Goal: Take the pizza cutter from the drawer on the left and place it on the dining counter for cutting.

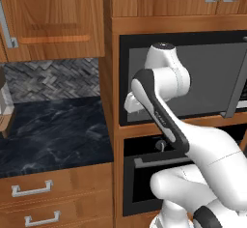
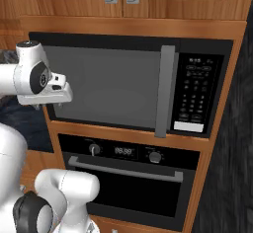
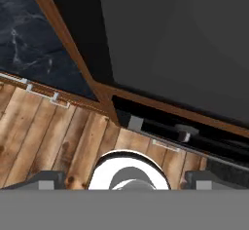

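The drawer [image 1: 32, 186] sits low on the left, just under the short black marble counter [image 1: 53, 135]; it is the upper of two stacked wooden fronts, each with one squared silver bar handle, and it is shut. The second drawer front [image 1: 43, 215] lies directly beneath it. The pizza cutter cannot be made out anywhere.

The gripper [image 3: 124, 182] hangs in front of the microwave, well apart from the drawer; its two dark finger tips stand wide apart at the bottom of the hand view, released and holding nothing.

To the right of the counter rises a tall wooden column holding two appliances: one microwave [image 2: 113, 86] with a vertical grey handle and a keypad panel on its right, and below it one black oven [image 2: 128, 182] with a horizontal bar handle, two knobs and a small clock display.

Behind the counter runs a grey herringbone backsplash [image 1: 50, 79]. Wooden cabinet doors [image 1: 53, 19] with silver handles hang above the counter and above the microwave. The floor [image 3: 53, 136] is wooden planks.
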